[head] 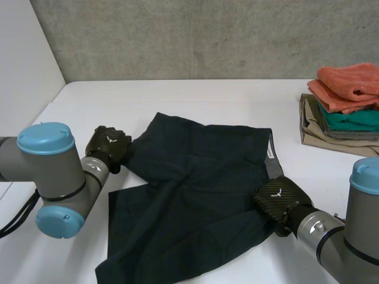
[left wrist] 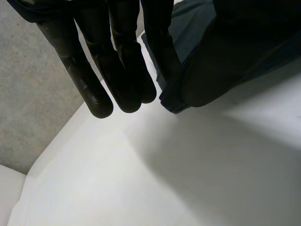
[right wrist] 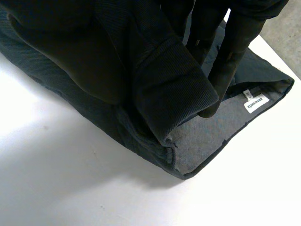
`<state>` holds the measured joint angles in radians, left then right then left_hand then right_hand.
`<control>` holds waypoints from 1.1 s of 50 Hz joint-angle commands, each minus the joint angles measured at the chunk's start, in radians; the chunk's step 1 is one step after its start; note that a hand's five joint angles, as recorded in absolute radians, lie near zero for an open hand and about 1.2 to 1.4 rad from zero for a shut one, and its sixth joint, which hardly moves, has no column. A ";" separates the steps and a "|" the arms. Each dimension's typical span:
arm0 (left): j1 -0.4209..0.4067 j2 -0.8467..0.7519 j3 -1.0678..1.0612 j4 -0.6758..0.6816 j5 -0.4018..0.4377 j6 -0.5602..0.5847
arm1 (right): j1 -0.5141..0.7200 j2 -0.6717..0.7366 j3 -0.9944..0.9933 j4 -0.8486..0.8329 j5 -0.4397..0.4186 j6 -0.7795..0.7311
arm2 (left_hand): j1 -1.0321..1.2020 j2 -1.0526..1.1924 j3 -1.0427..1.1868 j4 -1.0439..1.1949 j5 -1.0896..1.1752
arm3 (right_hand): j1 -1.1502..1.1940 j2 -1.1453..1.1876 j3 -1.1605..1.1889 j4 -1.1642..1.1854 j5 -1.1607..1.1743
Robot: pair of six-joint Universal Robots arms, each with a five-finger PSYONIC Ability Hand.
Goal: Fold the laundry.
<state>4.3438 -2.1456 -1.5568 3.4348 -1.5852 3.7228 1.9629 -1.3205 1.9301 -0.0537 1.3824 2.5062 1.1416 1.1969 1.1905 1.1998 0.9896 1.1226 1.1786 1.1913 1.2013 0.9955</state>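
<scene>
"One garment open on the desk point(head: 195, 97), is that right? How far along is the job?"

"Early for this piece, I'd judge. The dark shorts point(head: 195, 195) lie spread in the middle, between the two arms, rumpled and with no neat fold in them yet. Off at the far right sits a stack of folded laundry point(head: 343, 106), orange on top, then teal, grey and beige, so that part looks done."

"And the hands?"

"The left hand point(head: 108, 148) is at the shorts' left edge. Its fingers point(left wrist: 127, 70) are straight, and the cloth's hem looks nipped between them and the thumb, held just off the desk. The right hand point(head: 277, 198) is at the right edge, by the waistband. Its fingers point(right wrist: 233, 52) are grasping a raised fold of the cloth, with the tips down on the grey inside of the band."

"What's left, then?"

"Folding the shorts over and adding them to the stack, as I read it."

"Any writing?"

"A small white label point(right wrist: 254, 101) is sewn inside the waistband, just beside the right fingertips. It carries print, but too small to read."
</scene>
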 commanded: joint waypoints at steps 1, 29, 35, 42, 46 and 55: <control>-0.006 -0.013 0.011 0.001 -0.059 -0.001 | -0.002 -0.009 0.000 0.005 0.010 0.005 | -0.242 -0.297 -0.291 -0.300 -0.265 | 0.274 0.218 0.205 0.195 0.226; -0.280 0.707 -0.451 -0.529 -0.029 -0.377 | -0.015 -0.045 0.000 -0.106 0.009 0.273 | -0.543 -0.599 -0.592 -0.602 -0.566 | 0.274 0.218 0.205 0.195 0.226; -0.322 0.679 -0.508 -0.510 -0.032 -0.428 | -0.016 -0.042 0.000 -0.140 0.012 0.295 | -0.552 -0.608 -0.601 -0.611 -0.575 | 0.274 0.218 0.205 0.195 0.226; -0.319 0.586 -0.519 -0.431 -0.035 -0.428 | -0.022 -0.039 0.000 -0.141 0.017 0.307 | -0.546 -0.602 -0.595 -0.605 -0.569 | 0.274 0.218 0.205 0.195 0.226; -0.317 0.520 -0.516 -0.392 -0.039 -0.419 | -0.019 -0.039 0.000 -0.141 0.024 0.318 | -0.535 -0.590 -0.584 -0.593 -0.557 | 0.274 0.218 0.205 0.195 0.226; -0.306 0.428 -0.500 -0.204 -0.116 -0.364 | -0.022 -0.080 0.000 -0.109 0.026 0.286 | 0.254 0.199 0.205 0.196 0.232 | 0.274 0.218 0.205 0.195 0.226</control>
<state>4.0283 -1.6656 -2.0657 3.1137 -1.6514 3.3098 1.9420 -1.3619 1.9289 -0.1906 1.4097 2.8220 0.8018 0.7989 0.7986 0.7852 0.6068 1.1226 1.1786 1.1913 1.2013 0.9956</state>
